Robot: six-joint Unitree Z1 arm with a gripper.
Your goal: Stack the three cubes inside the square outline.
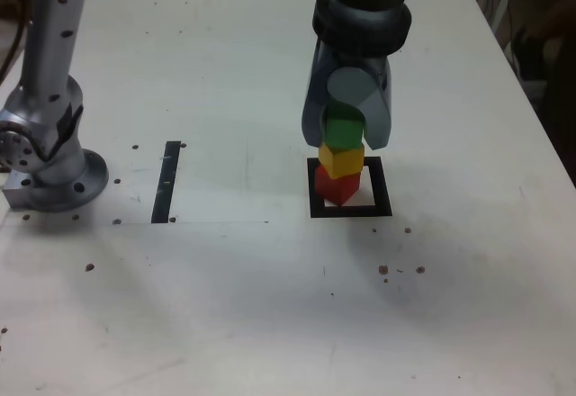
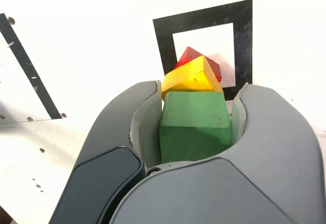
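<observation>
The red cube [image 1: 339, 186] stands inside the black square outline [image 1: 378, 209] on the white table. On top of it sits the yellow cube [image 1: 342, 159]. The green cube [image 1: 343, 131] rests on or just above the yellow one; contact is not clear. My gripper [image 1: 346, 130] hangs over the stack, shut on the green cube. In the wrist view the green cube [image 2: 194, 127] is pressed between both fingers [image 2: 145, 127] of the gripper [image 2: 196, 127]. Beyond it show the yellow cube [image 2: 191, 75], the red cube [image 2: 192, 56] and the outline [image 2: 243, 40].
A narrow black strip [image 1: 166, 181] lies at the exterior view's left of the outline. The arm's grey base [image 1: 49, 157] stands at the far left of that view. Small dark specks dot the table. The table's edge runs along that view's right.
</observation>
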